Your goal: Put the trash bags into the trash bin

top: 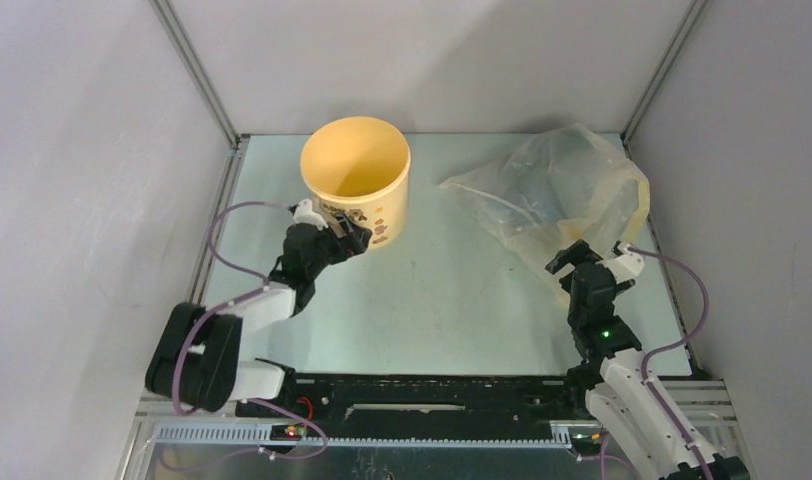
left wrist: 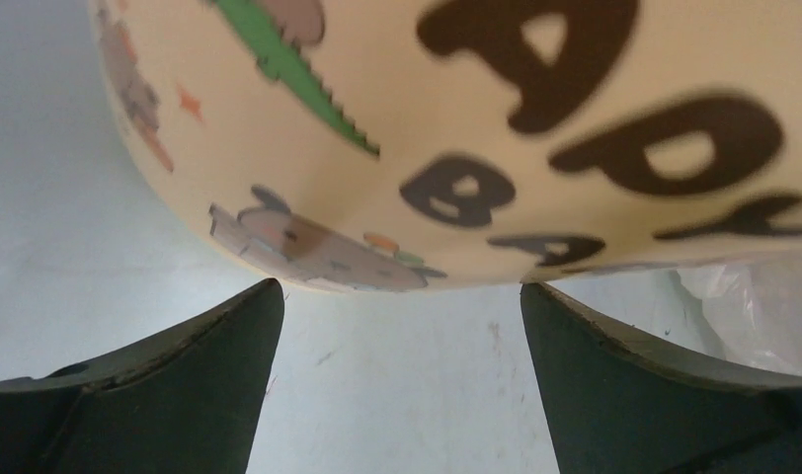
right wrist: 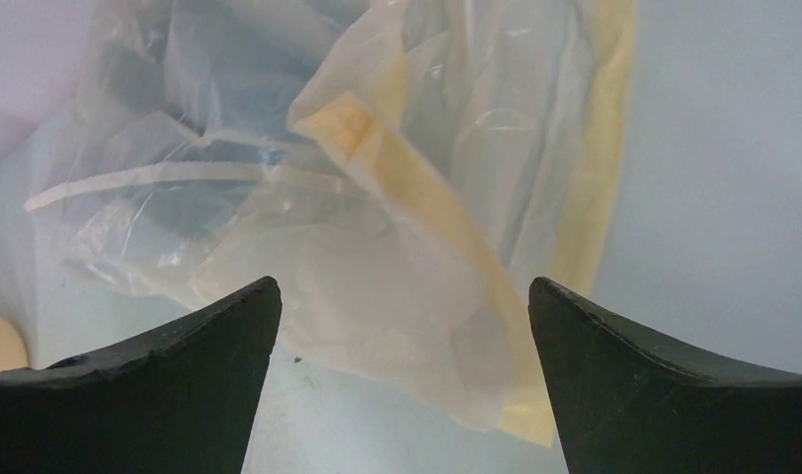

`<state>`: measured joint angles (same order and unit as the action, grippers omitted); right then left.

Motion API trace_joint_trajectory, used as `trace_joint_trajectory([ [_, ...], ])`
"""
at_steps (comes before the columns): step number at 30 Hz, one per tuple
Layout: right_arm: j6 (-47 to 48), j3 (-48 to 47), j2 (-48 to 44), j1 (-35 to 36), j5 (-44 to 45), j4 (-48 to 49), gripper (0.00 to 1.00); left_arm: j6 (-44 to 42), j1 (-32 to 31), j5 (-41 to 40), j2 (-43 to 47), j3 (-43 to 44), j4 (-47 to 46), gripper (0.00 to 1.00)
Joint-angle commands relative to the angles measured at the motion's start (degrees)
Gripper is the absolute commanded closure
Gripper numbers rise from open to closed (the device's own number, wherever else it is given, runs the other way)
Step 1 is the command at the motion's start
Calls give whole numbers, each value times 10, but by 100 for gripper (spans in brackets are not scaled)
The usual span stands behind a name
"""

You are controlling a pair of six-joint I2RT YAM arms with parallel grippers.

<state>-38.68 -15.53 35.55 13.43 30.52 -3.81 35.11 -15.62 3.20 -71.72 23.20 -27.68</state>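
The table [top: 452, 300] holds a crumpled pale bag [top: 592, 170] at the far right. The blue bag [right wrist: 209, 89] shows dimly through it, and I cannot tell which way it lies. The bin [top: 357, 180] stands upright at far left-centre, mouth up. The left gripper [top: 350, 238] has its fingers spread at the bin's base. The right gripper [top: 572, 258], also spread, is at the pale bag's near edge.

I work over a flat, pale grey-green table top [top: 452, 310], matte and lightly scuffed, closed in by plain light-grey wall panels [top: 82, 150] at the left, back and right. Slim silver metal frame posts [top: 194, 70] rise at the two far corners where the panels meet. Along the near edge lie a black metal rail [top: 432, 385] and a toothed silver metal strip [top: 402, 432], under soft, even light.
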Motion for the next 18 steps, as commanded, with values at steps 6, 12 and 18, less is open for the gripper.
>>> trace_joint_trajectory([
  [6,-22,-24,10,-30,41,-23,9,-13,-46,35,-90,84,-39,3],
  [12,25,-30,66,-48,-84,31,59,-25,-72,29,48,61,75,2],
  [18,108,-40,81,87,-150,140,100,-93,-145,16,147,10,91,2],
])
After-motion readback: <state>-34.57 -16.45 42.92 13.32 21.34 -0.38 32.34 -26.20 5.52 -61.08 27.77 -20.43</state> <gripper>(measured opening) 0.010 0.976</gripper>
